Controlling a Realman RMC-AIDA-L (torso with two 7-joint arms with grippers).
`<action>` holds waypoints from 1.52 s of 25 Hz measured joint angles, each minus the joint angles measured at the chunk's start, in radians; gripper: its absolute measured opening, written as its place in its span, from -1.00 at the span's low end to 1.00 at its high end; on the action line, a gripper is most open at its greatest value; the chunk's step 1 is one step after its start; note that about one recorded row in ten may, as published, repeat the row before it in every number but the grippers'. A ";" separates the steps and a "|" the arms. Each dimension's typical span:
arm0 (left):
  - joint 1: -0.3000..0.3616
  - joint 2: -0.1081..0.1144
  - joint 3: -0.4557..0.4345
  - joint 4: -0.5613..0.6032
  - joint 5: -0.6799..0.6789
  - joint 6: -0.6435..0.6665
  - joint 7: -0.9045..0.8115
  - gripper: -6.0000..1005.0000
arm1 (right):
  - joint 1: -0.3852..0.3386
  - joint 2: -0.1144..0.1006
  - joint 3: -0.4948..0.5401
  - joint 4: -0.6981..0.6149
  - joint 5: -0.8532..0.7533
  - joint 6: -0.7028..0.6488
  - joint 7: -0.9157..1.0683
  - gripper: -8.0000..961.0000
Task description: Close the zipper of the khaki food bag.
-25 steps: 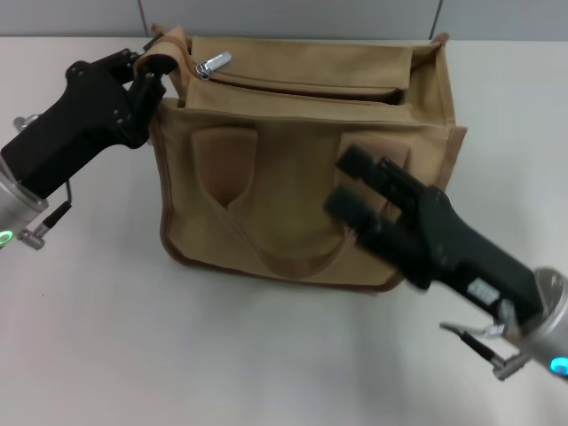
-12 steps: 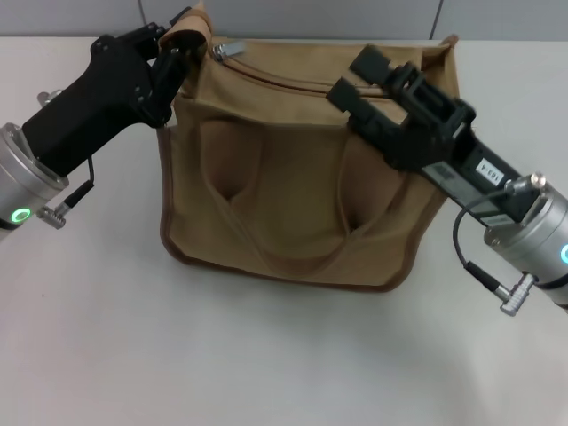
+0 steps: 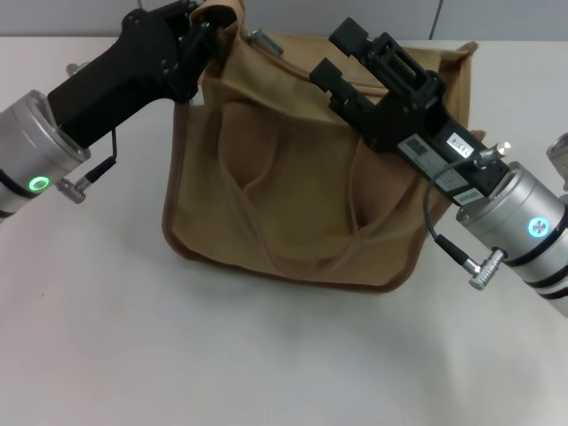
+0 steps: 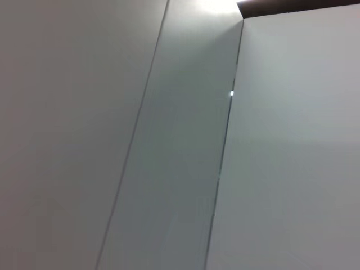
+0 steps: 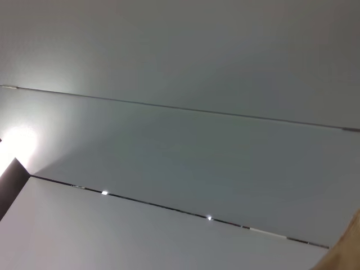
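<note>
On the white table, you are looking at the khaki food bag, which is sitting toward the far side, close to the grey wall panels. The near half of the table is lying bare in front of the bag, and there is open room to the left of it too. The far edge of the table is just behind the bag's top.

The bag's long side is running left to right, and its front with the looped handle is facing you. Its top is tipping away from you. The zipper is running along that top, left to right, and the small silver pull tab is showing at the left end, just beside the left gripper.

Your left gripper is reaching in from the left, and it is pinching the bag's top left corner, where a fold of tan cloth is sitting between its fingers. Your right gripper is coming in from the right, over the top of the bag, and its black body is covering part of the zipper track. Its fingers are standing apart, with nothing between them.

Both wrist views are showing mostly the grey wall panels with thin seams. A tiny bit of tan cloth is peeking in at one corner of the right wrist view.
</note>
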 joint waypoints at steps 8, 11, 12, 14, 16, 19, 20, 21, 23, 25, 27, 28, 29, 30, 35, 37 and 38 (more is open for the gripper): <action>-0.006 -0.003 0.018 0.004 -0.006 -0.014 0.009 -0.92 | 0.030 0.001 0.001 0.027 -0.005 0.044 -0.078 0.44; -0.008 -0.001 0.016 0.004 -0.006 -0.018 0.009 -0.92 | 0.033 0.001 -0.001 0.026 -0.007 0.047 -0.160 0.44; -0.009 -0.001 0.015 0.004 -0.006 -0.018 0.009 -0.92 | 0.031 0.001 0.001 0.028 -0.007 0.046 -0.191 0.44; -0.009 -0.001 0.013 0.004 -0.006 -0.019 0.009 -0.92 | 0.029 0.001 0.004 0.031 -0.006 0.041 -0.234 0.44; -0.012 -0.001 0.013 0.004 -0.006 -0.020 0.009 -0.92 | 0.029 0.001 0.005 0.032 -0.006 0.035 -0.287 0.44; -0.017 0.000 0.012 0.004 -0.008 -0.020 0.009 -0.92 | 0.023 0.001 0.006 0.034 -0.004 0.025 -0.390 0.44; -0.019 0.000 0.012 0.004 -0.008 -0.020 0.009 -0.92 | 0.018 0.001 0.011 0.035 -0.003 0.003 -0.490 0.44; -0.019 0.000 0.012 0.004 -0.008 -0.020 0.009 -0.92 | 0.018 0.001 0.011 0.035 -0.003 0.003 -0.490 0.44; -0.019 0.000 0.012 0.005 -0.009 -0.020 0.008 -0.92 | 0.005 0.001 0.024 0.033 -0.003 -0.041 -0.641 0.44; -0.021 0.000 0.012 0.011 -0.009 -0.017 0.001 -0.92 | -0.028 0.001 0.058 0.033 -0.003 -0.102 -0.889 0.44; -0.021 -0.001 0.012 0.011 -0.009 -0.016 0.000 -0.92 | -0.039 0.001 0.071 0.034 -0.003 -0.114 -0.986 0.44; -0.021 -0.001 0.012 0.011 -0.009 -0.015 -0.001 -0.92 | -0.045 0.001 0.081 0.034 -0.003 -0.120 -1.066 0.44; -0.021 -0.001 0.012 0.011 -0.009 -0.015 -0.001 -0.92 | -0.049 0.001 0.090 0.035 -0.003 -0.121 -1.165 0.44; -0.022 -0.001 0.014 0.012 -0.009 -0.012 -0.001 -0.92 | -0.052 0.001 0.098 0.035 -0.003 -0.111 -1.335 0.44; -0.026 -0.002 0.014 0.012 -0.009 -0.002 -0.003 -0.91 | -0.045 0.001 0.112 0.076 -0.003 -0.018 -1.654 0.44; -0.027 -0.003 0.016 0.010 -0.009 0.002 -0.003 -0.91 | -0.044 0.001 0.121 0.091 -0.003 0.006 -1.699 0.44; -0.029 -0.003 0.018 0.009 -0.009 0.005 -0.003 -0.91 | -0.044 0.001 0.130 0.108 -0.003 0.034 -1.738 0.44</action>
